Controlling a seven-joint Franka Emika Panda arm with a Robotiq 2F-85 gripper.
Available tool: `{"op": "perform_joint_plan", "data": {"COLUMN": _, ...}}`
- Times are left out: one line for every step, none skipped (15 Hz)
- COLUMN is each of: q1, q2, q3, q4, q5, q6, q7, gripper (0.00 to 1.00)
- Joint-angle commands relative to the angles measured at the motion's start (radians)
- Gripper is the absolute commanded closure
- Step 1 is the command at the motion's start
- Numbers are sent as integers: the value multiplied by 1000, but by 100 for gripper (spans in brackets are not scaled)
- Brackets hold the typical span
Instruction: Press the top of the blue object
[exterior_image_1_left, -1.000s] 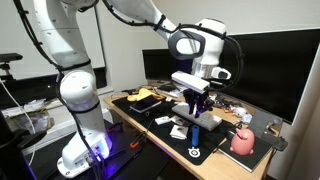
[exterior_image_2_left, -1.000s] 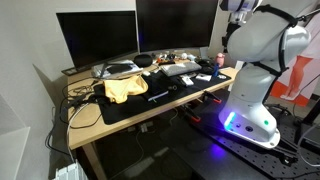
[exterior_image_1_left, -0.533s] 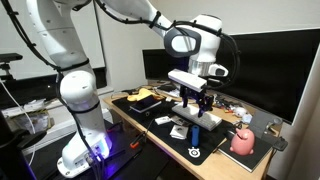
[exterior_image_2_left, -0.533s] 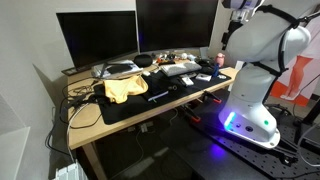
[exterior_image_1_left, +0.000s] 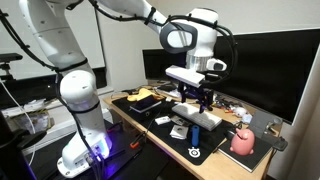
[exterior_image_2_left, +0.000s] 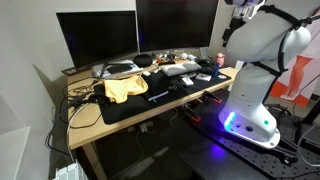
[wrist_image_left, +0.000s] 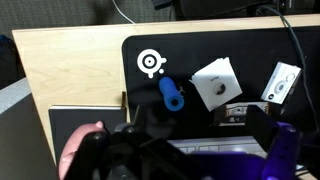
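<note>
The blue object (exterior_image_1_left: 196, 132) is a small dark-blue cylinder standing on the black desk mat (exterior_image_1_left: 165, 112), near the front of the desk. In the wrist view the blue object (wrist_image_left: 171, 95) shows at upper centre, with its round end towards the camera. My gripper (exterior_image_1_left: 198, 105) hangs above it, clear of its top, with the jaws spread wide and nothing between them. In the wrist view the gripper (wrist_image_left: 196, 148) fills the bottom edge, its dark fingers (wrist_image_left: 268, 128) far apart.
A pink rounded object (exterior_image_1_left: 242, 141) sits at the desk's corner. A white round logo (wrist_image_left: 150, 63) marks the mat beside the blue object. White cards (wrist_image_left: 216, 83) and a white keyboard (wrist_image_left: 205, 152) lie close by. A yellow cloth (exterior_image_2_left: 125, 88) and two monitors (exterior_image_2_left: 140, 30) stand further along.
The gripper has risen away from the blue object's top and its jaws have spread apart. The blue object stays in place.
</note>
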Motion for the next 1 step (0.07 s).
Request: {"op": "perform_joint_plan", "data": {"q1": 17, "q2": 0, "q3": -15, "q4": 2, "q5": -5, "q6": -3, "q7": 5, "gripper": 0}}
